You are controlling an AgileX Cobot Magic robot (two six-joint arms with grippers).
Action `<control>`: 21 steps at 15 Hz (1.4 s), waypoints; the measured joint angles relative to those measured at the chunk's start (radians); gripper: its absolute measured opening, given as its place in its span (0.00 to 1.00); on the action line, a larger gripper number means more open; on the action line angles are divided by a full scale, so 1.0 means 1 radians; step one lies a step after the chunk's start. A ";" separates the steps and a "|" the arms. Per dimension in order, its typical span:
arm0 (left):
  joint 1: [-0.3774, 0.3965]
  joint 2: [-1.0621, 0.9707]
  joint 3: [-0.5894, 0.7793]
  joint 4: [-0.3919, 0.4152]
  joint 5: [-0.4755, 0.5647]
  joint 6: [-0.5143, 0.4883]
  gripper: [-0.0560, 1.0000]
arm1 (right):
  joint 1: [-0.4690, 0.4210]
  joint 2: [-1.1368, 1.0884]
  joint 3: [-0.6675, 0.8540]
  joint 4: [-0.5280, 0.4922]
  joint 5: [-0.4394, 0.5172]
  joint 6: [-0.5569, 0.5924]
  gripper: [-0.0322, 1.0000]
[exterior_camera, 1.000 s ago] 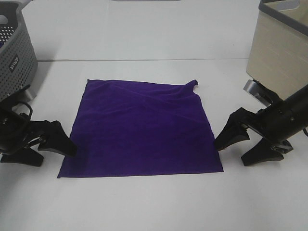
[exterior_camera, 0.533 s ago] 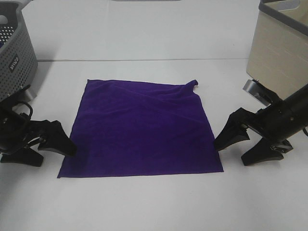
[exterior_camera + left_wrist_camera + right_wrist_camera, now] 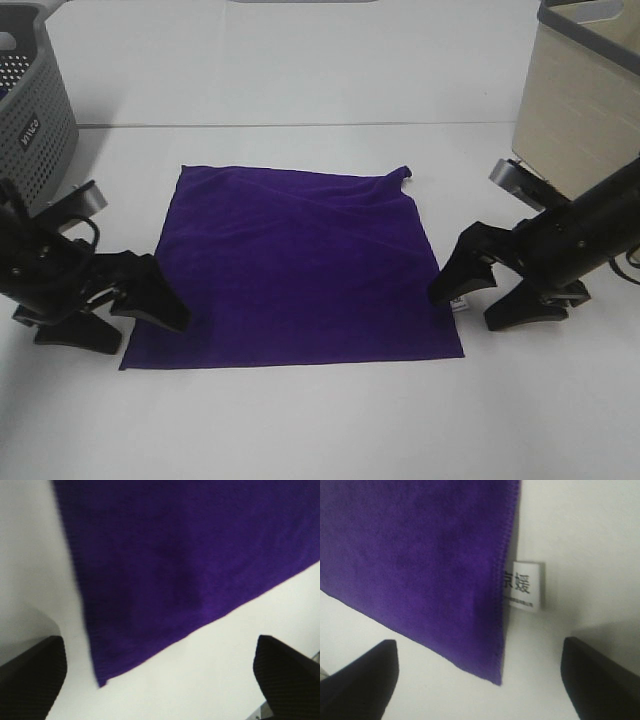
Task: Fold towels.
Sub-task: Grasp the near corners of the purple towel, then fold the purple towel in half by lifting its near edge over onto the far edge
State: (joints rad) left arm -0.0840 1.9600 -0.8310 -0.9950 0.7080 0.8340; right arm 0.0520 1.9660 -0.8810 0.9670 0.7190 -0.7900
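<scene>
Overhead: the deep purple towel point(image 3: 300, 265) lies spread flat in the middle of the white desk point(image 3: 300, 420), with a few creases toward its far edge and its far right corner curled up.
Left claw point(image 3: 150, 335): fingers apart, set low at the towel's near left corner, with one tip over the left edge; nothing is clamped.
Right claw point(image 3: 461, 312): fingers apart, set low at the near right corner; nothing is clamped.
Left wrist only: the cloth's near left corner lies between the two dark fingertips point(image 3: 30, 675); the picture is blurred.
Right wrist only: a white tag point(image 3: 522, 585) with printed characters sticks out from the stitched side edge near the corner; the high view shows it only as a pale speck.
High view only: a grey perforated basket point(image 3: 30, 110) stands at far left and a beige bin point(image 3: 580, 100) at far right, both well apart from the towel.
</scene>
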 joint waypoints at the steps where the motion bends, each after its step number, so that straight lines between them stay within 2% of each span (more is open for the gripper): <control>1: -0.041 0.021 -0.025 -0.019 0.021 -0.016 0.94 | 0.056 0.012 -0.008 0.012 -0.029 0.000 0.84; 3: -0.107 0.067 -0.097 -0.032 0.045 -0.089 0.91 | 0.160 0.050 -0.058 0.025 -0.049 0.000 0.80; 5: -0.137 0.095 -0.137 -0.030 0.056 -0.146 0.87 | 0.184 0.090 -0.119 -0.019 -0.007 0.048 0.73; 7: -0.144 0.116 -0.162 -0.016 0.071 -0.185 0.78 | 0.184 0.113 -0.150 -0.078 0.009 0.101 0.62; 11: -0.144 0.130 -0.163 0.015 0.044 -0.200 0.45 | 0.184 0.127 -0.156 -0.129 -0.006 0.133 0.22; 12: -0.144 0.135 -0.166 0.032 0.040 -0.202 0.32 | 0.184 0.128 -0.156 -0.135 -0.006 0.133 0.10; 13: -0.144 0.140 -0.175 0.047 0.040 -0.203 0.18 | 0.184 0.128 -0.156 -0.137 -0.003 0.134 0.06; 14: -0.144 0.145 -0.185 0.065 0.040 -0.203 0.09 | 0.184 0.128 -0.156 -0.137 -0.002 0.134 0.06; 15: -0.144 0.149 -0.197 0.076 0.046 -0.203 0.06 | 0.184 0.128 -0.156 -0.139 0.003 0.134 0.06; 21: -0.150 0.113 -0.231 0.174 0.067 -0.191 0.05 | 0.188 0.048 -0.138 -0.197 0.034 0.135 0.06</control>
State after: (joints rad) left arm -0.2340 2.0730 -1.0620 -0.8210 0.7750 0.6430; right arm 0.2400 2.0140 -1.0190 0.7700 0.7530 -0.6550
